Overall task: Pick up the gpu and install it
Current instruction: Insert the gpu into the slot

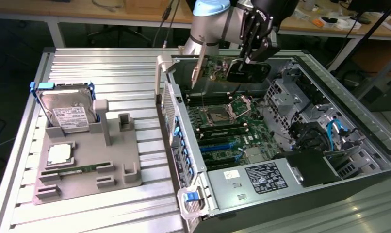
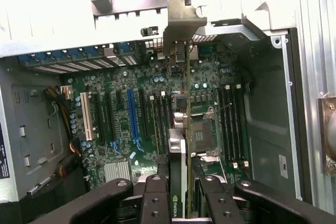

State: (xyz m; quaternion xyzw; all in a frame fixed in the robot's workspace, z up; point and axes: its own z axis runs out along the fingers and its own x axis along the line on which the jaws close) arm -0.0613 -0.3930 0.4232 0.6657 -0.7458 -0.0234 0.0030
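Observation:
The gpu (image 1: 216, 68) hangs above the open computer case (image 1: 367, 160), over the far part of the motherboard (image 1: 231, 128). It is a green card with a black cooler, and its silver end bracket (image 1: 195, 73) points down toward the case's rear wall. My gripper (image 1: 255, 48) is shut on the card from above. In the wrist view the gpu (image 2: 187, 124) shows edge-on between my fingers (image 2: 156, 195), with the bracket (image 2: 181, 22) at its far end. Below it lie the expansion slots, one blue (image 2: 133, 119) and one white (image 2: 84, 116).
On the exterior view's left, a grey fixture (image 1: 118, 165) holds a hard drive in a blue frame (image 1: 66, 110), a processor chip (image 1: 58, 154) and a memory stick (image 1: 75, 170). The case holds a CPU socket (image 1: 218, 115), drive cages (image 1: 292, 94) and a power supply (image 1: 260, 177).

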